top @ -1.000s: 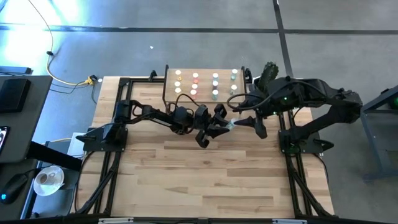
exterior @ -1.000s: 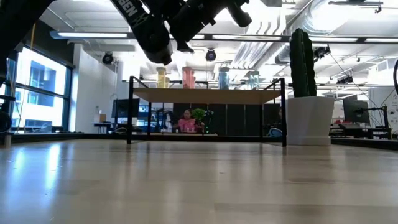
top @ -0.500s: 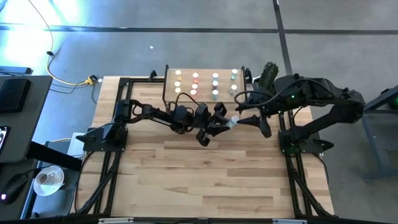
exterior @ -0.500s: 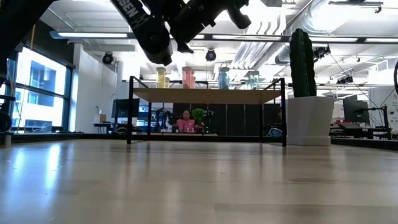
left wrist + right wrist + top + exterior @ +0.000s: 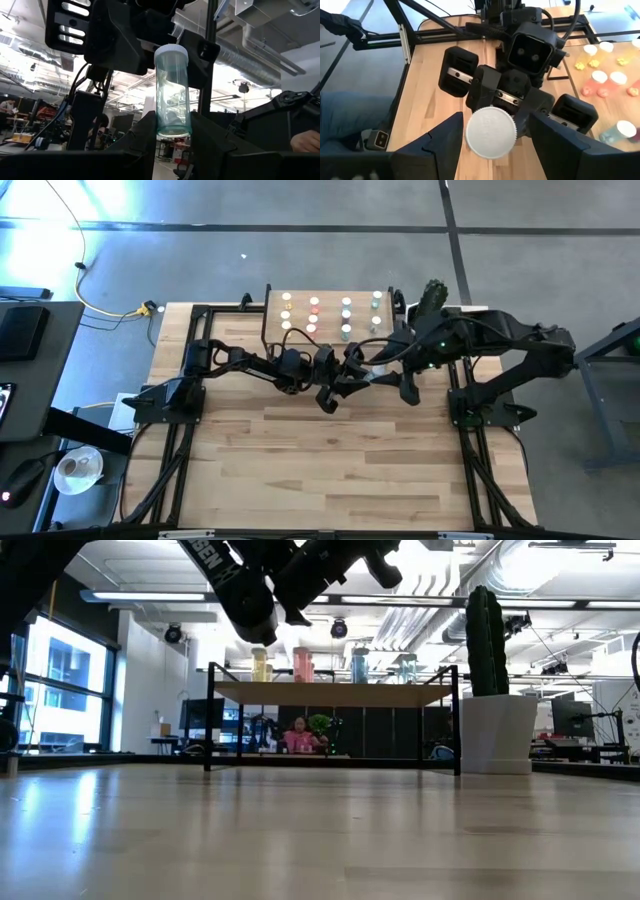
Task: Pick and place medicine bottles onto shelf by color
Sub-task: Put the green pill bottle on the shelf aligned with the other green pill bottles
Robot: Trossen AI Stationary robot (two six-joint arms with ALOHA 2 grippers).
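Above the middle of the wooden tabletop [image 5: 330, 450], the left gripper [image 5: 172, 135] clamps the base of a clear green medicine bottle with a white cap [image 5: 172, 92], holding it aloft. The right gripper [image 5: 492, 131] faces it, fingers spread wide either side of the cap, not gripping. Behind stands the low light-wood shelf on black legs [image 5: 335, 693], carrying coloured bottles

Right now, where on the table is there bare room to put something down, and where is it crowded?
The near half of the table, between the two arm bases, is bare wood. The shelf is crowded with bottles, and in front of it the left tool holds a bottle between the open fingers of the right tool.
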